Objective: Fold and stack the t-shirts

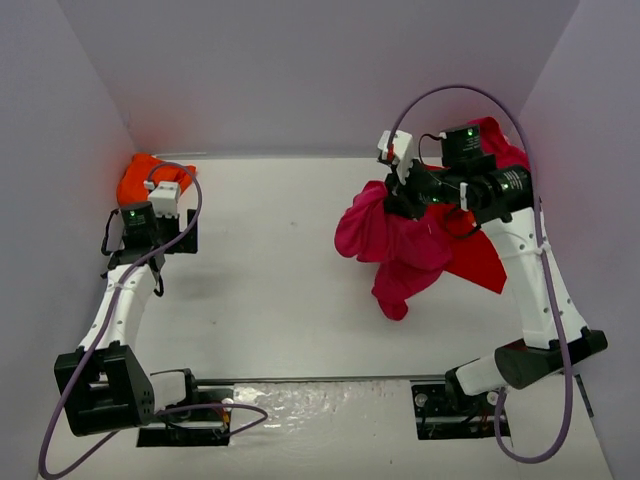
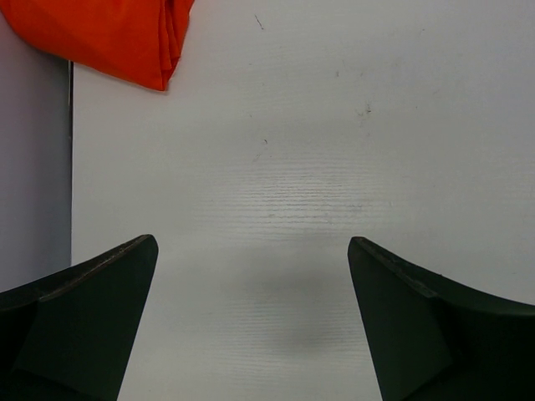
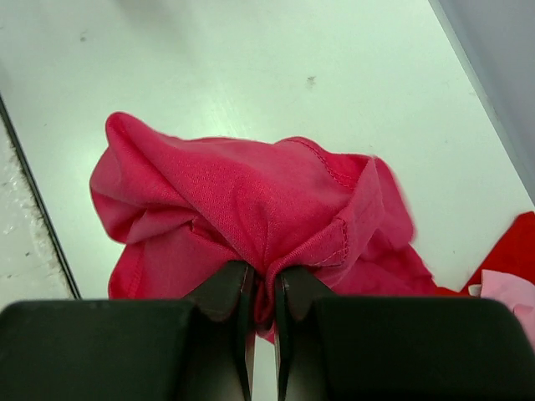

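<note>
A crumpled magenta-crimson t-shirt (image 1: 395,240) hangs above the table at the right, bunched cloth (image 3: 251,209) pinched between the jaws of my right gripper (image 3: 265,280), which is shut on it. Behind and beneath it lies a bright red t-shirt (image 1: 478,258), with a light pink one (image 3: 510,294) showing at the right wrist view's edge. A folded orange t-shirt (image 1: 140,178) rests in the far left corner, its edge (image 2: 117,38) at the top left of the left wrist view. My left gripper (image 2: 252,276) stands open over bare table just short of it, nothing between its fingers.
Grey walls enclose the white table (image 1: 270,260) on the left, back and right. The table's near edge (image 1: 300,380) runs between the two arm bases. A purple cable (image 1: 530,170) arcs over the right arm.
</note>
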`<state>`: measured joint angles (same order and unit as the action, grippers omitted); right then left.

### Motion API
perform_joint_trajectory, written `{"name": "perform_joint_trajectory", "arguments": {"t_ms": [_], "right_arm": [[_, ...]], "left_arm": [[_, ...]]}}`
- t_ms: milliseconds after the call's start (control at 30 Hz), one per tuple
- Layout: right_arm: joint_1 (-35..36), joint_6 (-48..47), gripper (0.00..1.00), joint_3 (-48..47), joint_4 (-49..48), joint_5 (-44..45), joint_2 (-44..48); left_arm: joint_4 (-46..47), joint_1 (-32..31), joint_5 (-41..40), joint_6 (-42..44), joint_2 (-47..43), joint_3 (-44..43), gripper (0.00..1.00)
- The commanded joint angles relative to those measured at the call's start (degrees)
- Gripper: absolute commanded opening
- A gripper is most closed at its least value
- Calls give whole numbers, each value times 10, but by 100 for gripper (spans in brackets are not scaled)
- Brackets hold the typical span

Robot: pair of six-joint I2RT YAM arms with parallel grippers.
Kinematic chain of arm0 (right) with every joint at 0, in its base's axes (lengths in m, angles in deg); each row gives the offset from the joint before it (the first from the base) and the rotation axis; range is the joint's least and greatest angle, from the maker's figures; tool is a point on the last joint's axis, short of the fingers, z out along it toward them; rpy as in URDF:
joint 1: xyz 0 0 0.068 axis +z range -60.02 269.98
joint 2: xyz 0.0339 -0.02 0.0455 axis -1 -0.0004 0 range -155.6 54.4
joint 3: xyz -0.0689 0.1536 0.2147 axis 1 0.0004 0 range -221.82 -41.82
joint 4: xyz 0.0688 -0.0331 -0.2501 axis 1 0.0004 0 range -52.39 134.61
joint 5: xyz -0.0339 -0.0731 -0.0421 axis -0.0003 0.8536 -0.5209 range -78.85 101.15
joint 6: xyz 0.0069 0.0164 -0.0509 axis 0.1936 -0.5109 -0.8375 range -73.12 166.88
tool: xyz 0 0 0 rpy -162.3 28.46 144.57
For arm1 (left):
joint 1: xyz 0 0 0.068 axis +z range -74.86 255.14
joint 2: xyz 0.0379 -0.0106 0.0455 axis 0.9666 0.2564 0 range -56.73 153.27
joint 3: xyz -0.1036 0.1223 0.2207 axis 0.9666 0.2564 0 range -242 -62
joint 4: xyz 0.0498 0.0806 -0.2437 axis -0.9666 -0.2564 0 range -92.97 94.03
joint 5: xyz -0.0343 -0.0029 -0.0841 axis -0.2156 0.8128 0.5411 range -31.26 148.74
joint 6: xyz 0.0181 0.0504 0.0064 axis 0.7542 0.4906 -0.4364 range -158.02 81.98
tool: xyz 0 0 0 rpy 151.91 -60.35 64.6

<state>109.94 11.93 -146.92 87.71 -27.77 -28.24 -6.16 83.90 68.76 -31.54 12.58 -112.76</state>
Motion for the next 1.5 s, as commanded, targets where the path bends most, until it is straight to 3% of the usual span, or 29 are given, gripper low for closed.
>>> {"name": "perform_joint_trajectory", "arguments": {"t_ms": [0,200,233,267,300,333,400,433,533,633,733,867,1100,1167,1333,1467], "right_arm": [[2,-43,0,-44,36,-62,53],[-7,-44,2,-104,39,-66,39],[-7,-15,14,-94,16,-52,26],[-7,28,35,-83,-9,-26,7],[-6,54,86,-60,-45,0,-7],[0,67,100,-49,-61,38,-20],[31,67,100,-39,-71,231,-75],[34,77,100,-32,-86,285,-87],[34,111,100,18,-186,574,-115],[31,74,100,101,-303,715,-96],[31,47,100,163,-306,708,-84],[31,76,100,205,-267,657,-97],[32,106,100,244,-216,556,-158],[31,104,97,254,-203,547,-186],[30,97,76,278,-199,541,-228],[29,98,78,279,-196,533,-267]], "left_arm": [[21,5,-6,5,7,-22,97],[21,4,-6,5,15,-25,97],[20,4,-6,6,17,-27,97],[18,4,-6,6,19,-28,97],[17,4,-7,6,20,-29,97],[16,4,-8,7,20,-29,97],[14,5,-11,9,14,-28,97],[17,4,-11,11,13,-25,97],[19,3,-5,9,12,-27,97],[-4,1,29,3,20,-54,97],[-46,-23,75,28,32,-88,97],[-82,-121,29,78,58,-113,97],[-100,-198,4,102,68,-105,97],[-94,-205,1,105,67,-100,97],[-87,-212,-1,105,74,-99,97],[-84,-224,-4,107,86,-97,97]]}}
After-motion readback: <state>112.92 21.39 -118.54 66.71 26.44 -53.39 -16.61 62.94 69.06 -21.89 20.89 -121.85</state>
